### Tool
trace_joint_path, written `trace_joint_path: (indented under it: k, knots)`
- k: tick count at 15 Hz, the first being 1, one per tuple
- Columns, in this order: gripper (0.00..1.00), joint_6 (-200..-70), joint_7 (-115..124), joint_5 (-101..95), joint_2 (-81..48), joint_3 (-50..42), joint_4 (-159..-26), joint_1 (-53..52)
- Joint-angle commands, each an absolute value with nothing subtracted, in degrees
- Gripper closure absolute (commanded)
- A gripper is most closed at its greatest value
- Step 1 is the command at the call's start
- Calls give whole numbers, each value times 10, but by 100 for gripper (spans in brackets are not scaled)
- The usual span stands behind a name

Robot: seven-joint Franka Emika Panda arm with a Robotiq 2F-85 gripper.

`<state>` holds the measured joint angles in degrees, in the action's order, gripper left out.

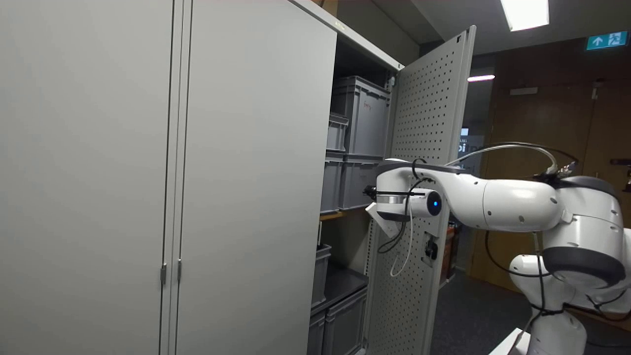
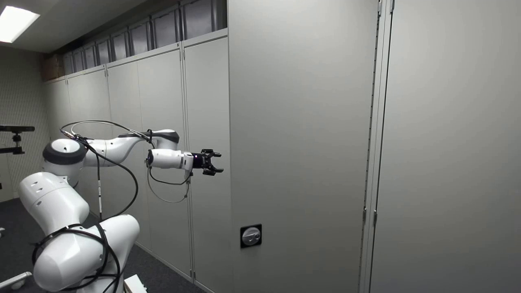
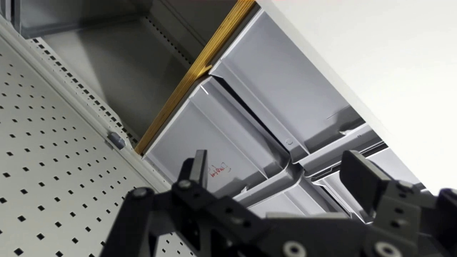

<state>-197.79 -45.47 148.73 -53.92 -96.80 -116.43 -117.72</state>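
Observation:
My black two-finger gripper [image 2: 221, 162] is open and empty. In the wrist view its fingers [image 3: 276, 155] stand wide apart with nothing between them. In an exterior view only a small black part of it shows behind the wrist [image 1: 368, 192]. It points into an open cabinet. Nearest ahead are stacked grey plastic bins [image 1: 362, 180]. A bin with red handwriting [image 3: 214, 142] shows upside down beyond the fingers in the wrist view. I see no contact between fingers and bins. A wooden shelf edge [image 3: 185, 80] runs along the bins; it also shows in an exterior view [image 1: 331, 215].
The open perforated door [image 1: 429, 108] stands beside the arm, with a black latch [image 1: 431, 246]. It fills the left of the wrist view [image 3: 46, 171]. Its outer face [image 2: 301, 122] bears a round handle [image 2: 251, 236]. A closed door [image 1: 256, 172] borders the opening. More bins [image 1: 347, 320] stand lower.

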Motion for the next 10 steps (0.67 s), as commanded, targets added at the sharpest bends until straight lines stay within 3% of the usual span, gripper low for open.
trace_joint_path:
  k: [1, 6, 7, 8, 10]
  knots:
    - [0, -1981, -472, 1480, -462, -977, -1154, -1201]
    - [0, -1981, -474, 1477, -423, -980, -1161, -1221]
    - [0, -1981, -370, 1372, -398, -962, -1177, -1234]
    - [0, -1971, -455, 1442, -403, -983, -1167, -1236]
    - [0, -1970, -315, 1290, -365, -965, -1191, -1262]
